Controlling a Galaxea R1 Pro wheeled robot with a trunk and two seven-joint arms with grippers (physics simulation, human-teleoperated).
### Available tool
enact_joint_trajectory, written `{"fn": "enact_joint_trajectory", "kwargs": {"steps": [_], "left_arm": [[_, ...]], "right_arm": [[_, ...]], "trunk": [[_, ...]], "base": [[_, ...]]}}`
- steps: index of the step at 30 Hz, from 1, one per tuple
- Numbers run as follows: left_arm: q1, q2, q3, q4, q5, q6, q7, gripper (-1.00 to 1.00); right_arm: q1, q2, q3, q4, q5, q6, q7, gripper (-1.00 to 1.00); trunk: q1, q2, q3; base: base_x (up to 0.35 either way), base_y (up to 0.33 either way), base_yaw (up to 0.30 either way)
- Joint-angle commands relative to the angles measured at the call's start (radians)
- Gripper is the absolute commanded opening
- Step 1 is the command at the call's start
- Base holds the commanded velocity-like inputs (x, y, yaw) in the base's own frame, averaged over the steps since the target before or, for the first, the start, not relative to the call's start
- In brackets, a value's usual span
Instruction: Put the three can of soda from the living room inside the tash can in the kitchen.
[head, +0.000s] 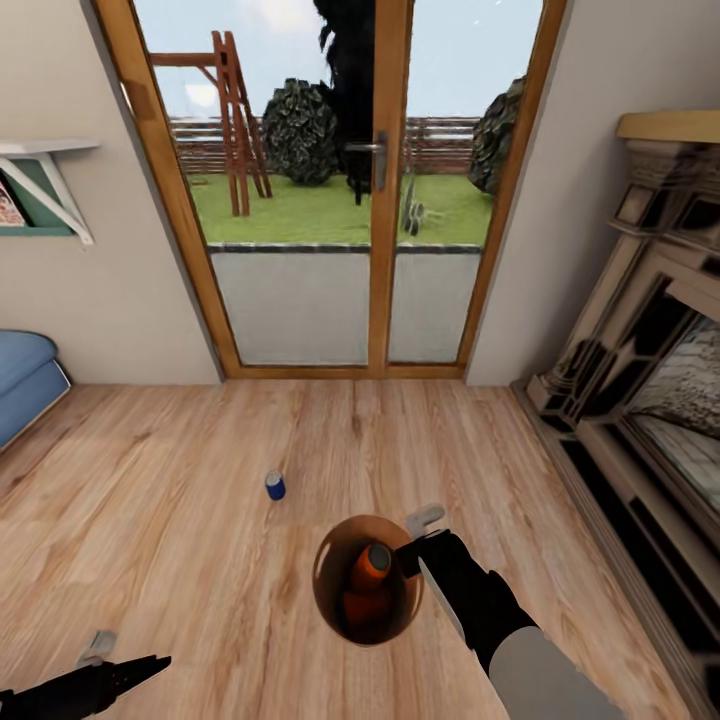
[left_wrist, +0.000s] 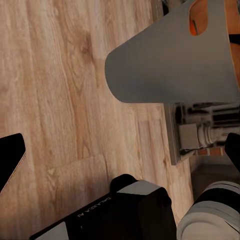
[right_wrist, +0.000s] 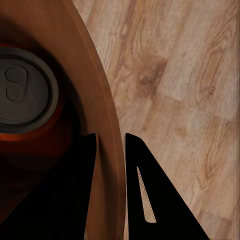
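Only overhead: blue can (head: 275, 486) nearby.

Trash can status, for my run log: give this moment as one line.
right gripper: shut on trash can rim | orange soda can: inside | left gripper: idle | blue can: on floor

Not much to read here tbh. The one bit of lettering is on the robot's own black arm casing (left_wrist: 107, 210) in the left wrist view: pale capitals running along the edge, looks like it ends in "AN" but it's too small and skewed to make out properly. Nothing legible on the blue can (head: 275, 486) on the floor either.
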Motion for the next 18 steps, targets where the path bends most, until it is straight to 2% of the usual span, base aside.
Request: {"fn": "enact_joint_trajectory", "kwargs": {"steps": [1,18], "left_arm": [[-0.001,0.0,0.0,0.0,0.0,0.0,0.0,1.0],[0.0,0.0,0.0,0.0,0.0,0.0,0.0,1.0]], "right_arm": [[0.0,0.0,0.0,0.0,-0.01,0.0,0.0,-1.0],[0.0,0.0,0.0,-0.004,-0.011,0.008,0.0,-1.0]], "trunk": [[0.0,0.0,0.0],[0.0,0.0,0.0]], "base": [[0.349,0.0,0.0],[0.349,0.0,0.0]]}}
